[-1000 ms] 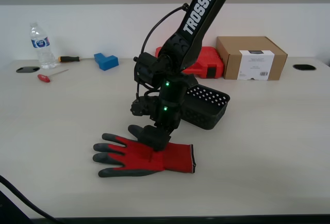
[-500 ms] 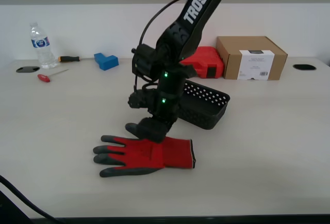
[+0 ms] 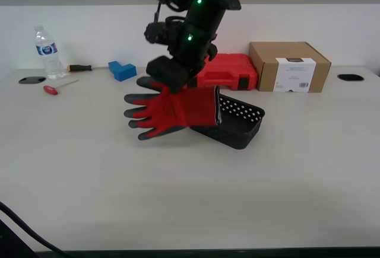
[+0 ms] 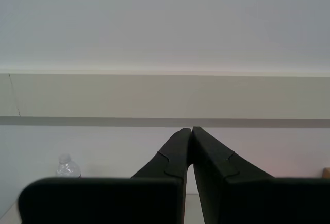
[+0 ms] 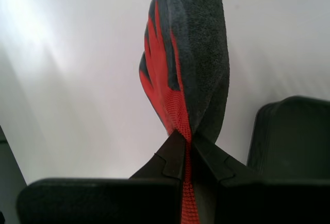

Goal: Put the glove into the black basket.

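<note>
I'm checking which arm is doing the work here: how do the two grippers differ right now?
My first gripper is shut on the red knit glove with dark grey coated fingers, holding it in the air beside the black perforated plastic basket. My second gripper is shut on nothing, its fingertips touching. The first gripper faces the table; the second faces a pale wall, with a clear water bottle low in its view. Both are closed.

Glove [image 3: 172,111] hangs clear above the counter [image 3: 297,175], pinched in my first claw [image 3: 169,83]. Basket [image 3: 237,124] on the counter, at the glove's 4 o'clock in the exterior view, cuff overlapping its near end. Tool case [image 3: 231,71] behind the basket; box [image 3: 289,66] at its 3 o'clock. Bottle [image 3: 47,53] far at 10 o'clock.
</note>
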